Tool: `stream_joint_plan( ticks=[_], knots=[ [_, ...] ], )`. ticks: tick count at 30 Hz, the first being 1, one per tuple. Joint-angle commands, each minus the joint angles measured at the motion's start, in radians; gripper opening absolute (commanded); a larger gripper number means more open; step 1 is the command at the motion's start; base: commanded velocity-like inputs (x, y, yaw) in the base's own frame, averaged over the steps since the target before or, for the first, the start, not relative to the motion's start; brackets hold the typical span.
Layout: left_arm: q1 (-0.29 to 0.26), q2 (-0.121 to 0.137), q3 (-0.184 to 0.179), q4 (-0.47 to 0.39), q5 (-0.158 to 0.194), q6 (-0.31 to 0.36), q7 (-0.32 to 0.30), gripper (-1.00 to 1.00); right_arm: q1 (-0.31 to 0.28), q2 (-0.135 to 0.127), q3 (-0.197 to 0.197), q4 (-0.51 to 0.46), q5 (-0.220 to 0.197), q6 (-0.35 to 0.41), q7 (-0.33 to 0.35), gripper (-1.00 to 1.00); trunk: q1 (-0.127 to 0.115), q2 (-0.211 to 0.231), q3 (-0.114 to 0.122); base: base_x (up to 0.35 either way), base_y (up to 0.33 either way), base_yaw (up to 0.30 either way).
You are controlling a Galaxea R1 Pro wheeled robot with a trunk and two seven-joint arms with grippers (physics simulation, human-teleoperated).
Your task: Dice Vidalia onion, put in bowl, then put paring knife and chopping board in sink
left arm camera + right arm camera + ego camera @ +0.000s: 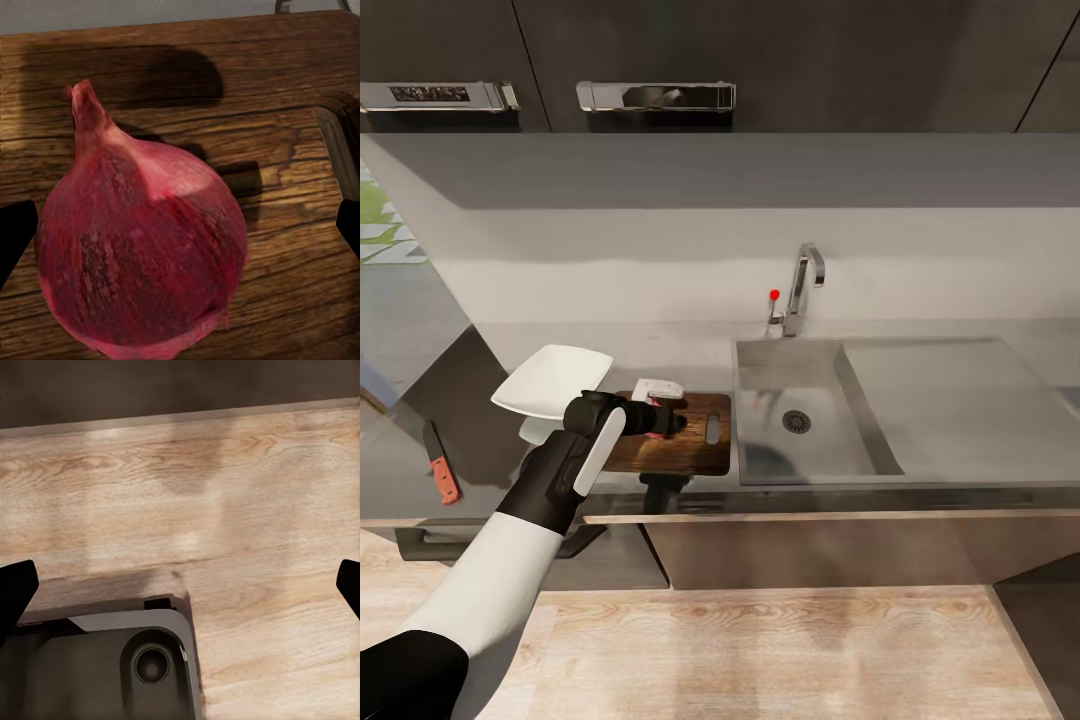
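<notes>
Your left gripper (180, 225) is hovering spread around the red-skinned onion (142, 240) on the chopping board (705, 430), nine o'clock of the sink (800, 420). Your right gripper (180, 585) is hanging open over wood floor (225, 495).

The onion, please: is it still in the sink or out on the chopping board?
Out. The onion, red-skinned, rests on the wooden chopping board between the left hand's spread fingers; the sink basin looks empty.

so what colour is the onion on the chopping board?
Deep red-purple with a streaked, papery skin, not pale white. The onion shows best in the left wrist view.
</notes>
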Motion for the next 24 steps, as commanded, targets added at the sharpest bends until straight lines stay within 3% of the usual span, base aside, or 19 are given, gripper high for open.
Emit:
stream_joint_plan(
  ticks=[1, 5, 24],
  knots=[
    [-0.001, 0.000, 0.000, 0.000, 0.006, 0.004, 0.005, 1.00, 0.000, -0.001, 0.008, -0.002, -0.009, -0.001, -0.006, 1.00, 0.001, -0.002, -0.002, 0.000, 0.000, 0.000],
    [-0.001, 0.000, 0.000, 0.000, 0.006, 0.004, 0.005, 1.00, 0.000, -0.001, 0.008, -0.002, -0.009, -0.001, -0.006, 1.00, 0.001, -0.002, -0.002, -0.119, 0.000, 0.000],
    [-0.001, 0.000, 0.000, 0.002, 0.006, 0.004, 0.005, 1.00, 0.000, -0.001, 0.008, -0.002, -0.009, -0.001, -0.006, 1.00, 0.001, -0.002, -0.002, -0.311, 0.000, 0.000]
  ],
)
